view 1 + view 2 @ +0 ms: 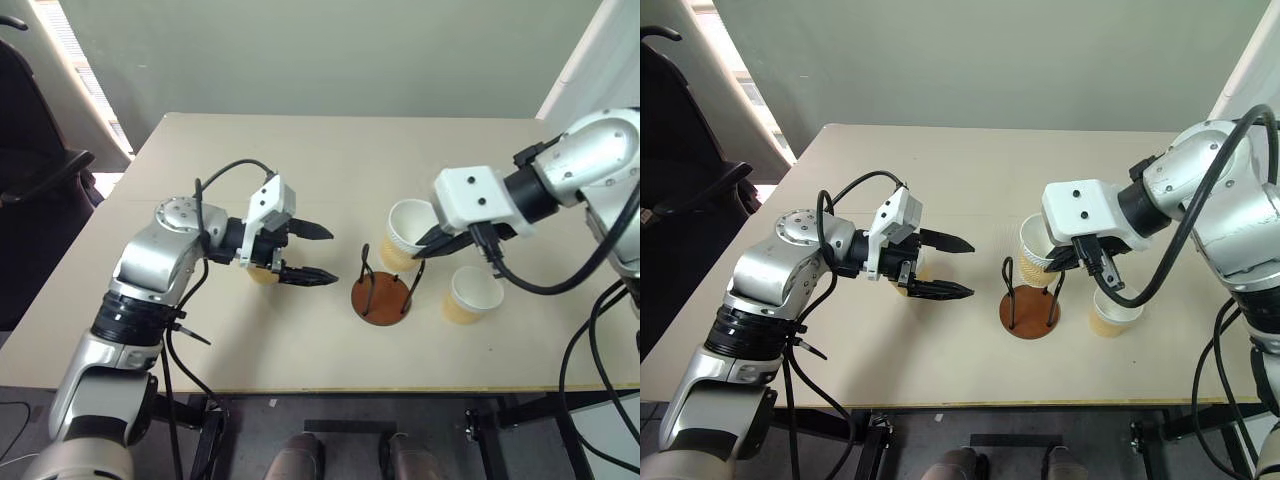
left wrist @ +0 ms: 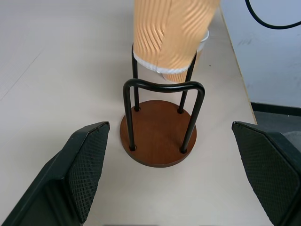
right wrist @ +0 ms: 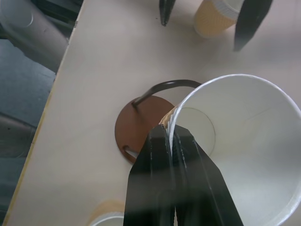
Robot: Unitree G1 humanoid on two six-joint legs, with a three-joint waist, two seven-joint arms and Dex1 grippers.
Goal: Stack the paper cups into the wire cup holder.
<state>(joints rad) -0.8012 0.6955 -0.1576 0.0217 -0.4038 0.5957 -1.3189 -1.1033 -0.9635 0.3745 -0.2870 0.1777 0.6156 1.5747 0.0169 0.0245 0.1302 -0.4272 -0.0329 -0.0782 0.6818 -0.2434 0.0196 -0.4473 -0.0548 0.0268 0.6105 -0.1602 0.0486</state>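
Head views, step: the first cup is on its way in. The right gripper [image 1: 428, 243] carries a tan-yellow ribbed paper cup with a white inside [image 1: 405, 236], tilted, just above the small wire cup holder with its round reddish-brown base and black wire loops [image 1: 381, 297], which looks empty.
Head views, next move: I'd judge the cup has to be righted and lowered bottom-first between the loops, then let go.
Head views, other cups: a second like cup [image 1: 472, 294] stands upright on the beige table [image 1: 330, 160] just right of the holder; a third [image 1: 263, 273] sits behind the left gripper [image 1: 318, 254].
Head views, left fingers: spread wide, holding nothing, pointing towards the holder.
Left wrist view, holder: the base lies between the two parted black pads [image 2: 87, 167], apart from both; the carried cup's lower end hangs just over the far loop.
Right wrist view, grip: the two fingers [image 3: 157, 169] are pinched tight on the cup's rim wall, one inside and one outside.
Right wrist view, aim: the base shows beneath and beside the cup, so it is not yet centred, as far as I can tell.
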